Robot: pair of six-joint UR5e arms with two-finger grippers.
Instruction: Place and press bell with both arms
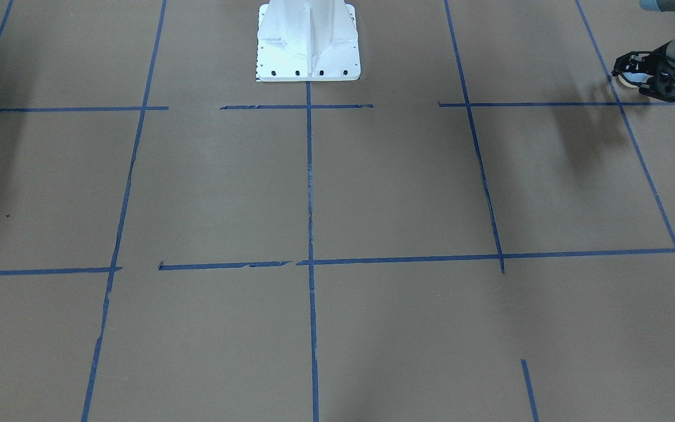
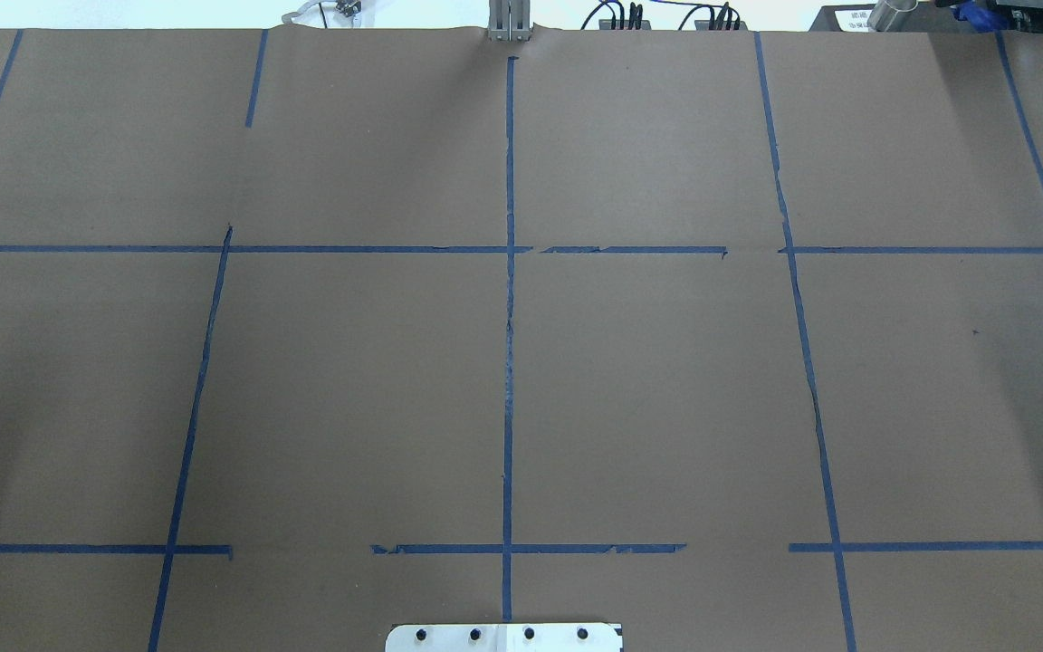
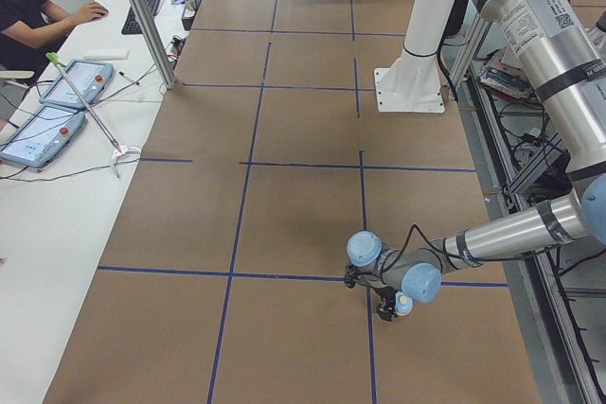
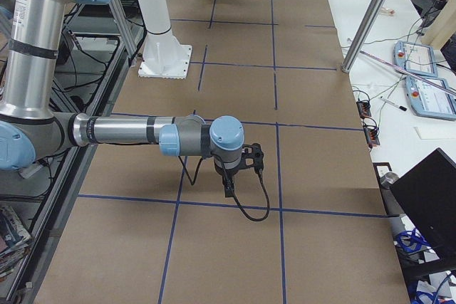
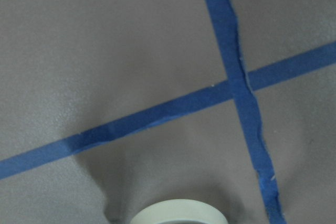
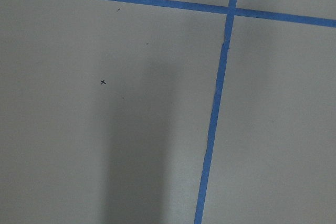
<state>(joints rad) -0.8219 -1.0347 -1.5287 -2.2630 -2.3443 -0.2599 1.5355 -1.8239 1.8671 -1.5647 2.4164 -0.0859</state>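
Observation:
The bell point(image 1: 631, 80) shows light blue and cream between the fingers of my left gripper point(image 1: 627, 75), at the near left corner of the table, by a blue tape crossing. The gripper is just starting to close on it, low over the table. The exterior left view shows the same gripper point(image 3: 383, 307) and bell point(image 3: 404, 306). In the left wrist view only the bell's cream rim point(image 5: 178, 212) shows at the bottom edge. My right gripper point(image 4: 229, 189) hangs over the table's right side, pointing down. It shows only in the exterior right view, and it is open.
The white bolted pedestal point(image 1: 308, 41) stands at the robot's edge of the table. Blue tape lines point(image 2: 509, 362) divide the brown surface into squares. A side desk with tablets point(image 3: 57, 101) and a metal post point(image 3: 142, 16) lies across the table from the robot.

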